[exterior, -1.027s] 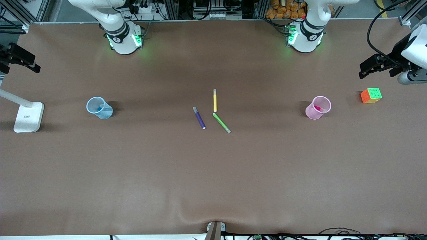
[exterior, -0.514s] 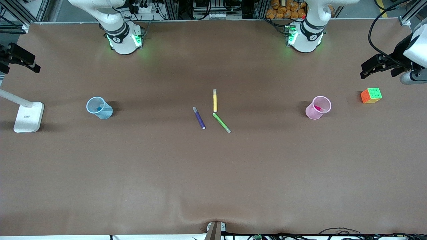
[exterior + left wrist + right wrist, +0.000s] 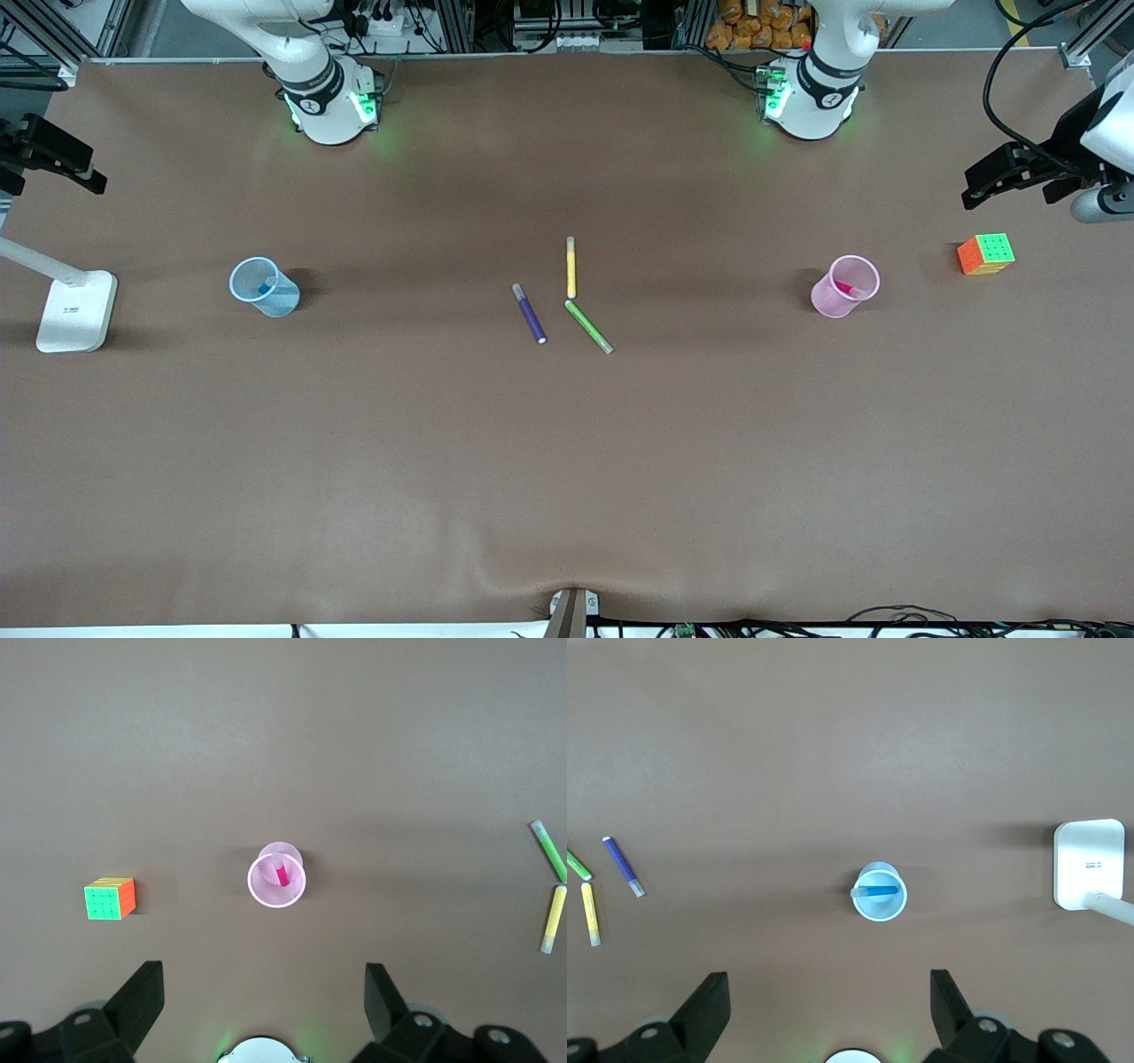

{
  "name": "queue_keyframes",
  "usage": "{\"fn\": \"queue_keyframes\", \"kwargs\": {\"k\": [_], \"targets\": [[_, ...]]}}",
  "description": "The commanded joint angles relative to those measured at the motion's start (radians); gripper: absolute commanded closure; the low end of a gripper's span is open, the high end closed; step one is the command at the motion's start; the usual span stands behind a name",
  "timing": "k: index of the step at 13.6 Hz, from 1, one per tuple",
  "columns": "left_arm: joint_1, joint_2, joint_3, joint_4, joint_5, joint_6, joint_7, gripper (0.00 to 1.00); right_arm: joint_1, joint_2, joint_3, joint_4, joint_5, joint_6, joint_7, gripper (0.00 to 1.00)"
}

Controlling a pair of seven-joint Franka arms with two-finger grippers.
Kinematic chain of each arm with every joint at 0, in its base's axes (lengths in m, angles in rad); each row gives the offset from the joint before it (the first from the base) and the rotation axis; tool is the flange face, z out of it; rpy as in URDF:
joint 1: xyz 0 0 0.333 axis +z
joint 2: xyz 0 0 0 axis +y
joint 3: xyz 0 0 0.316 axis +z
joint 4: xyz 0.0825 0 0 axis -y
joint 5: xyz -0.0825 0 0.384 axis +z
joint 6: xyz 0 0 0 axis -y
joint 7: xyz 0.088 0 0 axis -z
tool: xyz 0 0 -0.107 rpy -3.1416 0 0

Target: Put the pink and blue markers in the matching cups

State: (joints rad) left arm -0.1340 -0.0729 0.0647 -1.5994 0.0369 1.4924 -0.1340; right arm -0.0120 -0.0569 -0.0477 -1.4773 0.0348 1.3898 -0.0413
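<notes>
Brown covering spans the tabletop (image 3: 567,461), and both task markers already stand in their cups. The slim magenta-pink marker (image 3: 850,289) leans inside the translucent light pink plastic cup (image 3: 842,288) toward the left arm's end of the tabletop, while the slim bright blue marker (image 3: 266,289) leans inside the translucent light blue plastic cup (image 3: 264,287) toward the right arm's end.

The left gripper (image 3: 264,997) hangs high up, its black jaws spread wide with nothing between them; in the left wrist view the pink cup (image 3: 276,880) and pink marker (image 3: 282,873) sit well apart from the jaws. The right gripper (image 3: 829,997) is likewise high and its jaws stand wide and empty, with the blue cup (image 3: 880,892) and blue marker (image 3: 879,890) well clear of them.

The front view shows all three loose markers near the tabletop's middle, between the two cups: a dark purple marker (image 3: 529,314), a yellow marker (image 3: 571,267) and a green marker (image 3: 588,327). It catches only parts of the two arms' ends at its side edges. The wrist views look straight down into each cup, showing the markers inside. A multicoloured puzzle cube (image 3: 985,253) lies near the pink cup, and a white lamp base (image 3: 76,310) near the blue one
</notes>
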Motion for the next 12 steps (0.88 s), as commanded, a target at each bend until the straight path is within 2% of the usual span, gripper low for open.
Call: {"fn": "queue_keyframes", "kwargs": {"k": [1, 12], "targets": [[-0.006, -0.013, 0.015, 0.001, -0.005, -0.004, 0.008, 0.00, 0.012, -0.014, -0.006, -0.008, -0.019, 0.000, 0.008, 0.00], [-0.004, -0.005, 0.017, 0.025, -0.006, -0.004, 0.010, 0.00, 0.010, -0.014, -0.008, -0.008, -0.019, -0.002, 0.008, 0.00]]}}
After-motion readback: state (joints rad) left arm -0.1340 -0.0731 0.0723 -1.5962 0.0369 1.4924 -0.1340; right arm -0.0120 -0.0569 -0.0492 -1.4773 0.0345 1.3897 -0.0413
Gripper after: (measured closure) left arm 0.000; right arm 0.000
